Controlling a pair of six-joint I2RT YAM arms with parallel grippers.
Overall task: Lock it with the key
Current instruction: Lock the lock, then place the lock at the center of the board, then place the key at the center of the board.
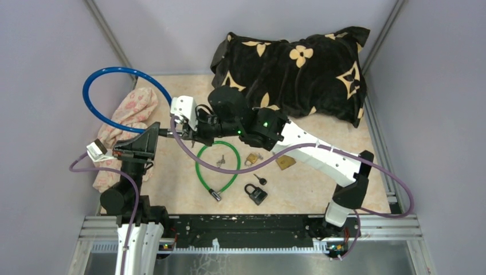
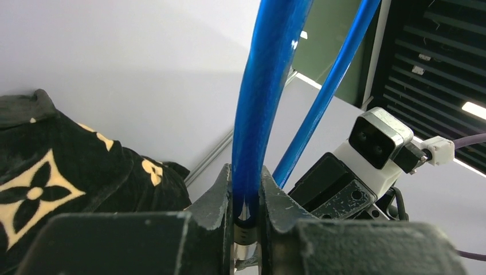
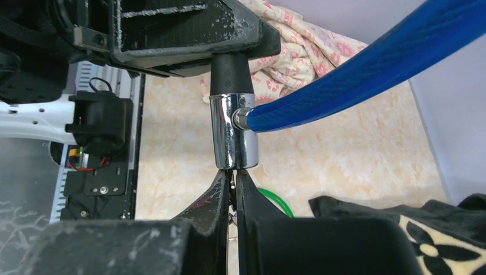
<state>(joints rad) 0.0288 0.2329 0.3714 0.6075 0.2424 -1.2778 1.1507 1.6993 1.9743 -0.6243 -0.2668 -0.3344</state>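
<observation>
Left hand (image 2: 246,175) pinches the blue cable lock (image 3: 232,134); right hand (image 3: 233,184) squeezes the key (image 3: 232,172). I should turn it slowly, keeping straight.

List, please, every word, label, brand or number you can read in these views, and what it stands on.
No text can be read in any view.
Black padlock: any marking is too small to read.
Brass padlock: too small to read.
Pillow: only flower and star motifs, no letters.
Lock barrel: bare chrome, no marking shows.
</observation>
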